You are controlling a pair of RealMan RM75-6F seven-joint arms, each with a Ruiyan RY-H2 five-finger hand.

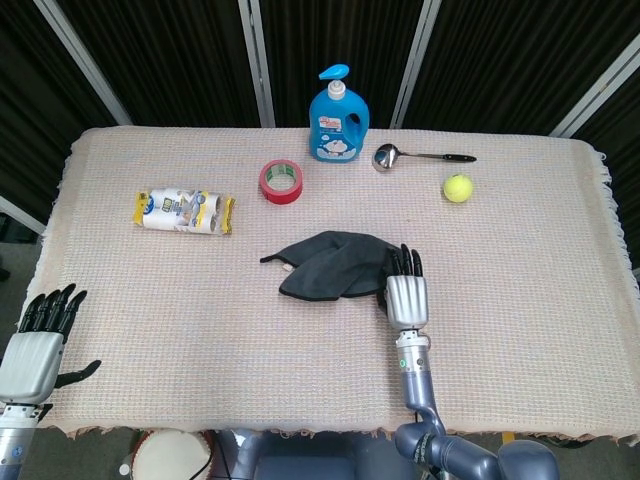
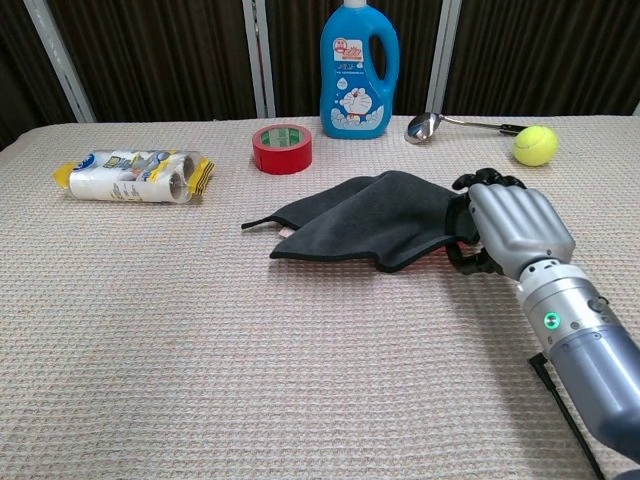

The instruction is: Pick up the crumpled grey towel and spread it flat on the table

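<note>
A charcoal-grey towel (image 2: pixel 375 222) lies on a pale pink woven tablecloth (image 1: pixel 520 300), with a red tape roll (image 1: pixel 281 181), a blue bottle (image 1: pixel 338 116) bearing a cartoon label, a yellow-green tennis ball (image 1: pixel 458 188), a white-and-yellow packet (image 1: pixel 184 211) and silver-and-black hands (image 2: pixel 512 230).

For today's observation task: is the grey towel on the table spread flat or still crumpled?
Still crumpled. The grey towel lies bunched in overlapping folds with a raised ridge, and the right hand grips its right edge.

Bottle (image 1: pixel 337 115), tape (image 1: pixel 281 181), ladle (image 1: pixel 388 156), ball (image 1: pixel 458 188)
</note>
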